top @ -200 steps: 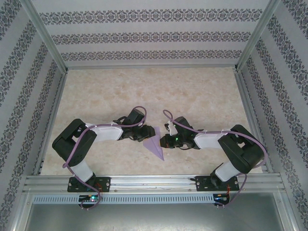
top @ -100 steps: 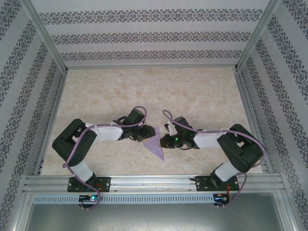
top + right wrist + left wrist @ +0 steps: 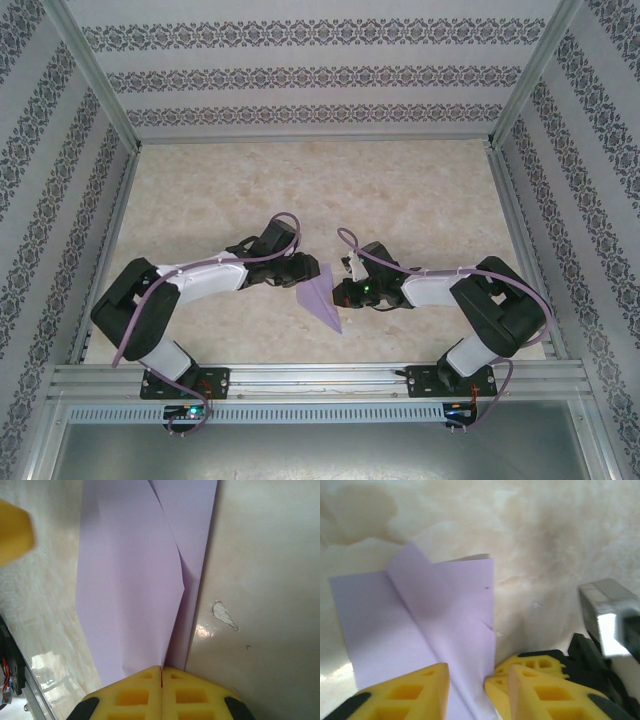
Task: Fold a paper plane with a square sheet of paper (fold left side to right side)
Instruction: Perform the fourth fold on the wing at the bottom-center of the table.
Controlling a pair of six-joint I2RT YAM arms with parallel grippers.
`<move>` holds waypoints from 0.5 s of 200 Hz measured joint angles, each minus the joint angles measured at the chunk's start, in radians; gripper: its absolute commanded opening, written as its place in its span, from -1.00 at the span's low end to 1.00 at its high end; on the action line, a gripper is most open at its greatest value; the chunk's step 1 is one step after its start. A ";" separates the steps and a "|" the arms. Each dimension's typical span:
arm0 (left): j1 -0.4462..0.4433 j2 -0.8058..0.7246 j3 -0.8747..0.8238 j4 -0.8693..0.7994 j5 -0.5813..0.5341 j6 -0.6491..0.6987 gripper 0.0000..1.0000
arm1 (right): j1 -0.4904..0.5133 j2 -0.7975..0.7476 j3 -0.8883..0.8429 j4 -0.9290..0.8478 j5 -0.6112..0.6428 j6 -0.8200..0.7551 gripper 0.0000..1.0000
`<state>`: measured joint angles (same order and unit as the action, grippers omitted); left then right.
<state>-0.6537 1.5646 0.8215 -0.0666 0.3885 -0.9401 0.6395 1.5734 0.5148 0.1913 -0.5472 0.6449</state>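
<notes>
While my right gripper (image 3: pixel 162 669) pinches the paper plane (image 3: pixel 130 580) at its right edge, I see my left gripper (image 3: pixel 466 674) spread apart, hovering above the plane.

I run two matching arms: the left arm (image 3: pixel 205 280) and right arm (image 3: pixel 435 288) have glossy black joint housings and a white forearm shell, each trailing a lavender cable (image 3: pixel 288 214). A green light (image 3: pixel 368 290) glows by the right wrist. The left gripper (image 3: pixel 470 676) and right gripper (image 3: pixel 161 671) have yellow fingers moulded with square pockets
</notes>
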 measured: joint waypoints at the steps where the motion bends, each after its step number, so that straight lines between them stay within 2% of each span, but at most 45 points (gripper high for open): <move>1: 0.000 -0.001 0.000 0.000 0.000 -0.001 -0.52 | 0.000 0.000 0.000 0.000 0.000 0.000 -1.00; 18: 0.000 0.000 0.002 0.011 0.025 0.010 -0.69 | 0.005 0.000 0.002 -0.003 0.006 0.000 -1.00; 37: 0.000 0.029 0.002 0.045 0.066 0.012 -0.78 | 0.005 0.000 0.008 -0.016 0.011 0.000 -1.00; 73: -0.002 0.134 0.002 0.116 0.135 0.012 -0.82 | 0.006 0.003 0.014 -0.027 0.014 0.000 -1.00; 100: -0.002 0.179 0.006 0.122 0.143 0.013 -0.84 | 0.011 0.005 0.025 -0.046 0.020 0.000 -1.00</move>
<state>-0.6556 1.7439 0.8280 0.0555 0.5320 -0.9268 0.6506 1.5780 0.5400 0.1455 -0.5270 0.6445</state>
